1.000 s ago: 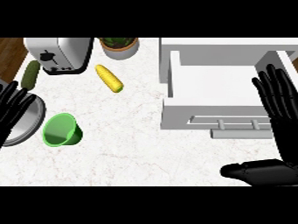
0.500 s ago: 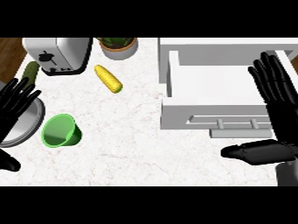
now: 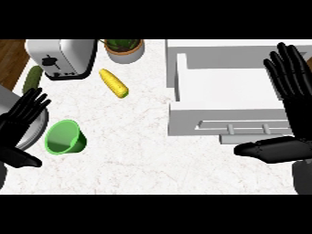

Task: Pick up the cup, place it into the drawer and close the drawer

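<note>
A green cup (image 3: 66, 137) lies tilted on the white marble counter at the left. Just left of it is my left hand (image 3: 13, 129), open with straight fingers, not touching the cup. The white drawer (image 3: 226, 93) stands pulled open at the right, and its inside shows nothing in it. My right hand (image 3: 300, 105) is open over the drawer's right side, fingers pointing up, thumb stretched left below the drawer's front.
A toaster (image 3: 62, 57) stands at the back left, with a potted plant (image 3: 124, 48) beside it. A corn cob (image 3: 114, 82) lies behind the cup. A green cucumber (image 3: 33, 77) rests near the left edge. A grey appliance with a round rim stands partly under my left hand.
My left hand has moved up and right, closer to the cup. My right hand has moved further up over the drawer's right side.
</note>
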